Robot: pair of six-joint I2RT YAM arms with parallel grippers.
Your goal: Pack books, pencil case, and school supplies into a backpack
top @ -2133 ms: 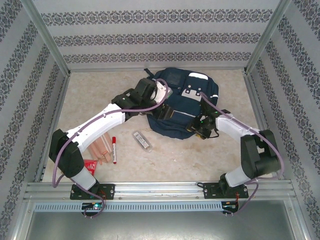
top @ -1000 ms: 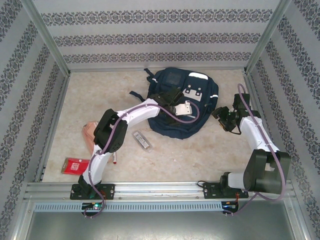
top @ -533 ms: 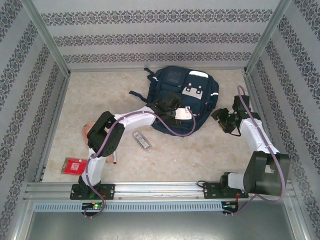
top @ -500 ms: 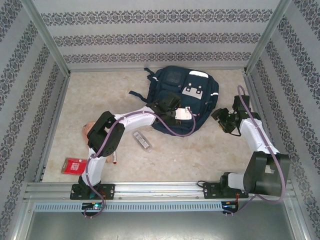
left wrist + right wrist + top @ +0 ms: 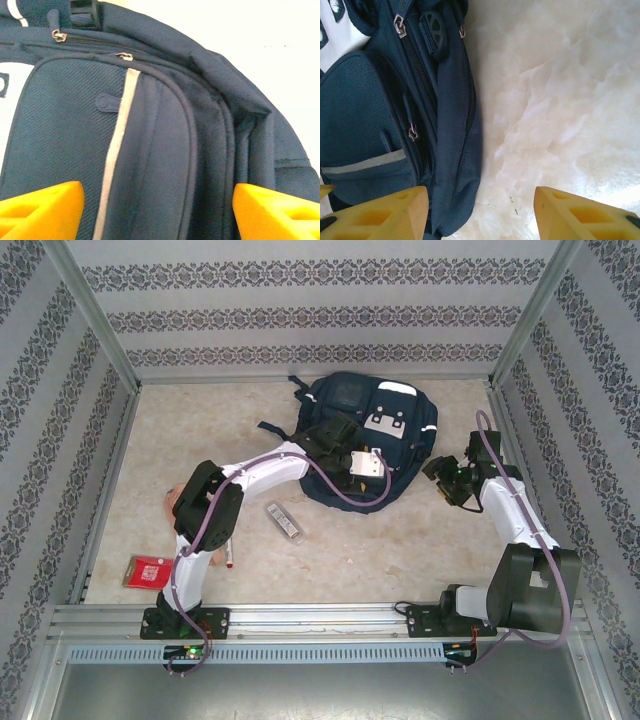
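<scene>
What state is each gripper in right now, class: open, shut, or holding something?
Left gripper: open, holding nothing, fingers apart over the backpack.
Right gripper: open, holding nothing, at the backpack's edge.

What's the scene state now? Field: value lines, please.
large navy-blue fabric backpack: lying flat, far centre of the pale marble-look table
left gripper: open, above the backpack's front pocket
right gripper: open, at the backpack's right edge, partly over bare table
narrow clear plastic pencil case: on the table, near side of the backpack
small red flat packet: on the table, near left
</scene>
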